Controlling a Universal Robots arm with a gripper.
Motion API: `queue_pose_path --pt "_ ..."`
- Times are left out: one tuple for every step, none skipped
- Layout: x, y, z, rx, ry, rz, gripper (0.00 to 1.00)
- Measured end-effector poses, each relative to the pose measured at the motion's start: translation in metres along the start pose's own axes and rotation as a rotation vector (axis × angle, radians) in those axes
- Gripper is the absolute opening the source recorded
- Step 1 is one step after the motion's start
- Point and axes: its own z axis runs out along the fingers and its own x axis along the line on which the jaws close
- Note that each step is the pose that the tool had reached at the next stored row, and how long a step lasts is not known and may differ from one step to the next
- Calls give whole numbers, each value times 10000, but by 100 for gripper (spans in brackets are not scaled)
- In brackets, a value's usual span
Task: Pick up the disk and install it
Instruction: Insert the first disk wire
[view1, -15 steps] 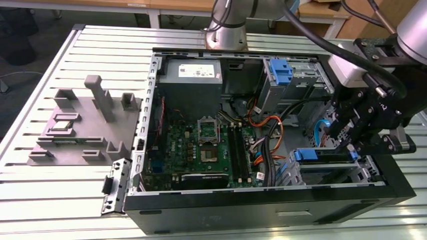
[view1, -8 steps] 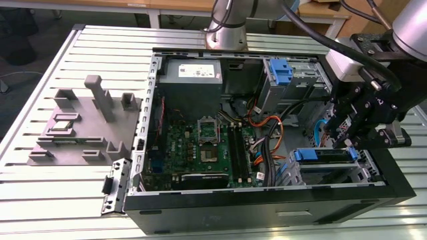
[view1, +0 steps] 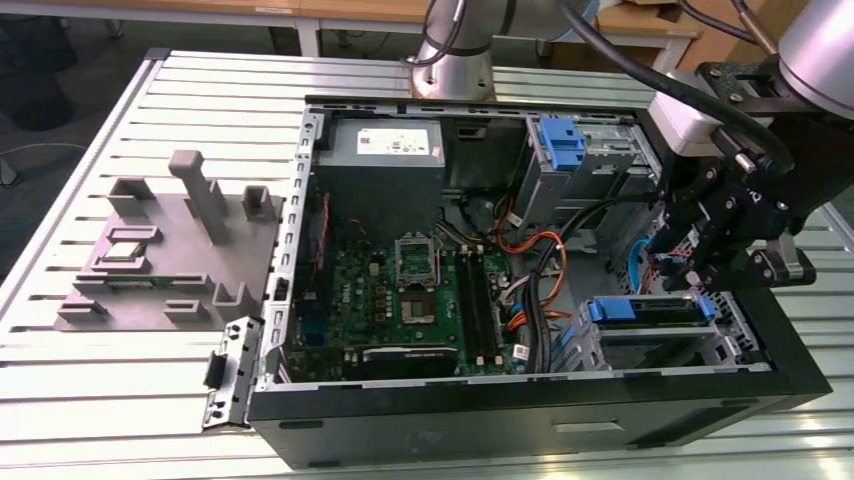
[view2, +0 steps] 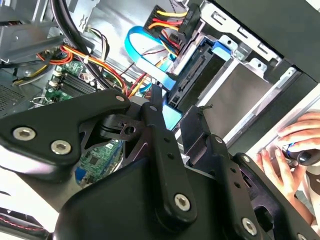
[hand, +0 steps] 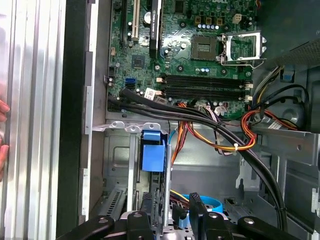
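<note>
Open computer case (view1: 534, 400) lying on its side on a slatted metal surface (view1: 80, 420). Inside: motherboard (view1: 400, 300), grey power supply (view1: 384, 145) at the far end, a blue plastic bracket (view1: 561, 140) beside it. Orange and black cables (view1: 541, 260) strung between board and drive cage, close beside the claw's path. Grey moulded fixture (view1: 160, 250) well apart on the exterior view's left.

The disk (view1: 647, 310) sitting in the drive bay at the case's near corner on the exterior view's right. Blue carrier end toward the motherboard, also seen in the first wrist view (hand: 153, 150). Rear part hidden under the arm's black linkage. Label not visible.

Claw (view1: 707, 285) lowered into the case just beside that bay, pointing down, right at the disk's rear end. Seen also in both wrist views (view2: 174, 112) (hand: 174, 220). Part open, not gripping.

A person's hand (view2: 295, 145) outside the case wall.
</note>
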Motion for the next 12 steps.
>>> queue_pose_path --pt "-4 -13 2 0 -1 0 42" --pt "-5 -30 2 0 0 1 42" --pt "-7 -48 3 0 1 3 42" --pt "-8 -63 4 1 1 4 42" --pt "-8 -75 7 0 0 5 42" --pt "-8 -86 11 0 0 5 42" --pt "-7 -98 14 1 1 6 42" --pt "-7 -108 21 1 0 7 42" --pt "-6 -111 30 1 -1 8 42" --pt "-6 -112 38 2 1 9 42" --pt "-5 -113 48 4 1 9 42" --pt "-5 -113 61 11 0 9 42"
